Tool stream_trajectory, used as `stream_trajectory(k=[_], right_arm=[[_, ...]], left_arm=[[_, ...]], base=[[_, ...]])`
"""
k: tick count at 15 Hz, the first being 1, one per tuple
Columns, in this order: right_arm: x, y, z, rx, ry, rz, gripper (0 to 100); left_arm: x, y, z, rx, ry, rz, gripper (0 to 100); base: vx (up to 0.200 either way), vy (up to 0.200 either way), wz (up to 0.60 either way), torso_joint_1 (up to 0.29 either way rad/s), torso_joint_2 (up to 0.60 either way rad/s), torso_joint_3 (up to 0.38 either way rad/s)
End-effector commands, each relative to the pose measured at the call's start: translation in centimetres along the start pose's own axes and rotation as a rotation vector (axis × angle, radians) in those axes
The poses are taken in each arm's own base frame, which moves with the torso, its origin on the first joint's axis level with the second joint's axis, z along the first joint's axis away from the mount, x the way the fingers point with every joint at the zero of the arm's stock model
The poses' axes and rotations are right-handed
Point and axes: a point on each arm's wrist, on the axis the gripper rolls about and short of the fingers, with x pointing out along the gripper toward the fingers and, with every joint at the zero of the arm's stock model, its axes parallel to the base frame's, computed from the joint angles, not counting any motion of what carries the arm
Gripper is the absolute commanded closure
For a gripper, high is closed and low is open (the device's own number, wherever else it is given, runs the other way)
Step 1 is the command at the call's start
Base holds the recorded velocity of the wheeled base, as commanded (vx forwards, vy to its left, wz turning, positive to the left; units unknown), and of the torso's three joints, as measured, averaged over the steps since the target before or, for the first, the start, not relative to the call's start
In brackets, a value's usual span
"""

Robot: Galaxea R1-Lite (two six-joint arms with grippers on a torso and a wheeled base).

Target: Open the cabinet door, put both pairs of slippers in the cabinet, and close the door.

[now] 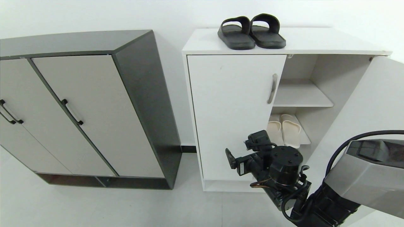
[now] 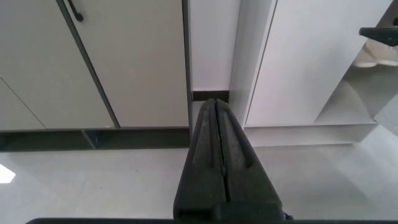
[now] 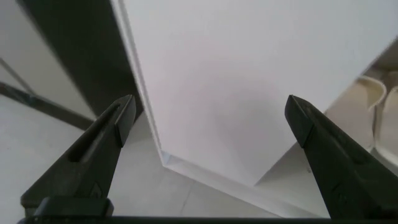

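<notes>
White slippers (image 1: 284, 130) lie inside the cabinet (image 1: 315, 41), its door (image 1: 372, 104) swung open at three o'clock; black slippers (image 1: 251, 32) wait on top at twelve, so the right pincer (image 3: 209, 106) hangs spread and empty, the left pincer (image 2: 216, 106) pressed together.

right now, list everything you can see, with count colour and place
black slippers: 1 pair, black, on top of the white cabinet
cream slippers: 1 pair, cream, on the lower shelf inside the white cabinet
white cabinet: 1, white, right of the grey cabinet; left door shut, right door swung open
grey cabinet: 1, light grey with dark frame, on the left, shut
floor: 1, pale grey, under both cabinets
right end effector: 1, black, open, low before the shut left door
left end effector: 1, black, shut, pointing at the gap between the cabinets
</notes>
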Motion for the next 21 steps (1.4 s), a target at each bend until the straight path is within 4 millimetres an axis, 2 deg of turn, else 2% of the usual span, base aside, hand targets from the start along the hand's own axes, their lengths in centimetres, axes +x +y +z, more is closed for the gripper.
stream_trajectory(k=[1, 13, 17, 19, 21], right_arm=[[0.0, 0.0, -0.1, -0.001, 0.002, 0.000, 0], [-0.2, 0.0, -0.3, -0.028, 0.010, 0.000, 0], [-0.1, 0.0, -0.1, -0.040, -0.015, 0.001, 0], [-0.3, 0.1, 0.7, -0.049, -0.016, 0.004, 0], [-2.1, 0.5, 2.7, -0.040, 0.105, 0.045, 0]], left_arm=[[0.0, 0.0, 0.0, 0.000, 0.000, -0.001, 100], [0.0, 0.0, 0.0, 0.000, 0.000, -0.001, 100], [0.0, 0.0, 0.0, 0.000, 0.002, 0.001, 100], [0.0, 0.0, 0.0, 0.001, 0.000, 0.001, 100], [0.0, 0.0, 0.0, 0.001, 0.000, 0.001, 100]], base=[[0.000, 0.000, 0.00, 0.144, -0.46, -0.334], [0.000, 0.000, 0.00, 0.176, -0.49, -0.317], [0.000, 0.000, 0.00, 0.090, -0.20, -0.116], [0.000, 0.000, 0.00, 0.000, 0.00, 0.000], [0.000, 0.000, 0.00, 0.000, 0.00, 0.000]])
